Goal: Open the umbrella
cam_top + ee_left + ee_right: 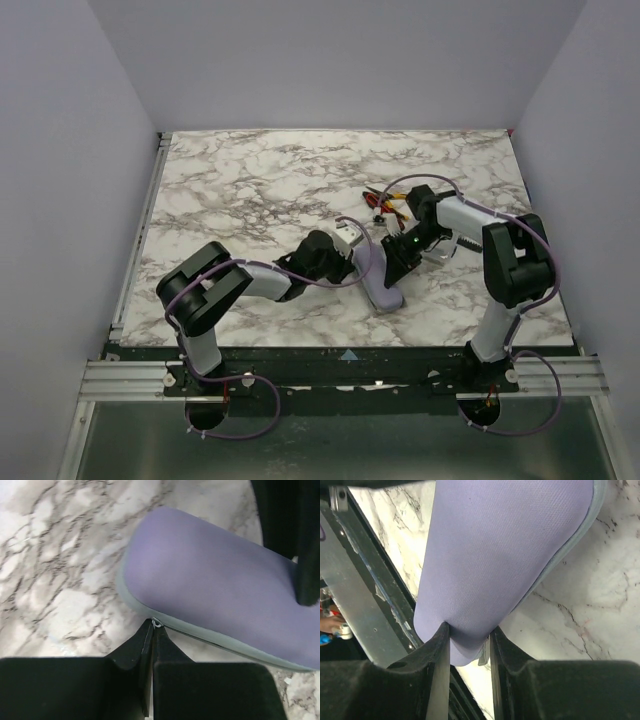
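Jaws of the left gripper (151, 632) are fully closed, the fingertips meeting on the small metal zipper pull (157, 623) at the grey seam (200, 636) of the lavender hard-shell case (215, 590). Jaws of the right gripper (469, 642) stand part-open and clamp one rounded end of that case, whose long axis runs straight out from them over the marble table (250, 180). No umbrella shows in any view, so it is judged to lie inside the case, lengthwise between the two grippers and equally near both arms; the pliers (385, 207) lie beyond.
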You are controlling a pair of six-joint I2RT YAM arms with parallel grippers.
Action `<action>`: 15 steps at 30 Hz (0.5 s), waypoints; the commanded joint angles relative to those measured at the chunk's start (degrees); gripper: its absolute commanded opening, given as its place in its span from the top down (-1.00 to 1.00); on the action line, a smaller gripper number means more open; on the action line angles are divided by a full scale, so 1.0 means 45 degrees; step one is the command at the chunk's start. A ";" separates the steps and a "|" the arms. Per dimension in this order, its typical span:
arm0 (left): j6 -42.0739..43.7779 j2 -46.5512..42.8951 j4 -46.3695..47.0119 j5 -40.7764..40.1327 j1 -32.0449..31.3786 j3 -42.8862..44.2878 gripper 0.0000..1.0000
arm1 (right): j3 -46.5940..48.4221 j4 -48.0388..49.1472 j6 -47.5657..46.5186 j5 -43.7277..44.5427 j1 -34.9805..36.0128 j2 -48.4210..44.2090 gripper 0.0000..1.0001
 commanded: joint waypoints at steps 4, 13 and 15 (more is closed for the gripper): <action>-0.1287 0.0139 -0.0462 -0.0182 0.1234 0.0458 1.00 | 0.0002 0.0249 -0.3168 0.4067 0.0646 0.0478 0.57; -0.1219 -0.0133 -0.0074 0.0402 0.1477 -0.0243 1.00 | 0.1220 0.0508 -0.4581 0.5205 0.0926 0.0267 0.32; -0.1365 -0.0216 0.0112 0.0658 0.1414 -0.0540 1.00 | 0.1967 0.0462 -0.4119 0.4994 0.0926 0.0178 0.13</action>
